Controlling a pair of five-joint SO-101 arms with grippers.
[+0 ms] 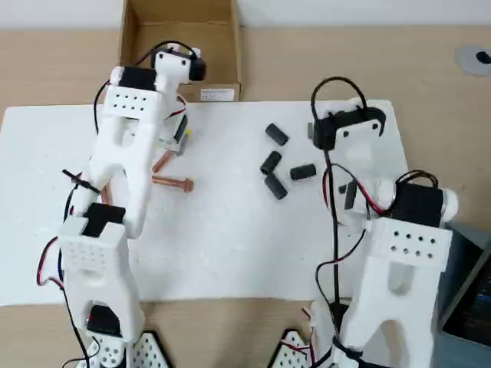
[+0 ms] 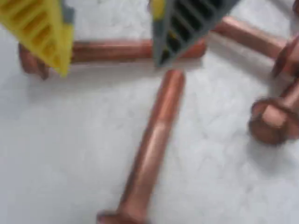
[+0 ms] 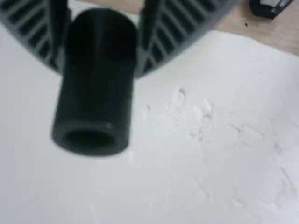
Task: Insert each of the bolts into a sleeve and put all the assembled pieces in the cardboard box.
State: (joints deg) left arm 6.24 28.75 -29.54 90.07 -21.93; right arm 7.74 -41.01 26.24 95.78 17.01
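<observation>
Several copper bolts lie on the white foam mat (image 1: 230, 245) at its left; one bolt (image 1: 173, 182) lies apart from the rest. My left gripper (image 1: 178, 138) hangs low over them, open. In the left wrist view its yellow finger (image 2: 44, 32) and grey finger (image 2: 187, 23) stand just above a bolt (image 2: 117, 50) lying crosswise, with another bolt (image 2: 154, 144) pointing away from it. Four loose black sleeves (image 1: 270, 162) lie mid-mat. My right gripper (image 1: 350, 192) is shut on a fifth black sleeve (image 3: 93, 107), held above the mat with its open end showing. The cardboard box (image 1: 180, 46) stands behind the mat.
One loose black sleeve (image 1: 277, 134) lies nearest the mat's far edge. A bolt head (image 2: 273, 121) sits close beside the left gripper. The bare wooden table (image 1: 368, 61) surrounds the mat, with a dark object (image 1: 468, 291) at the right edge.
</observation>
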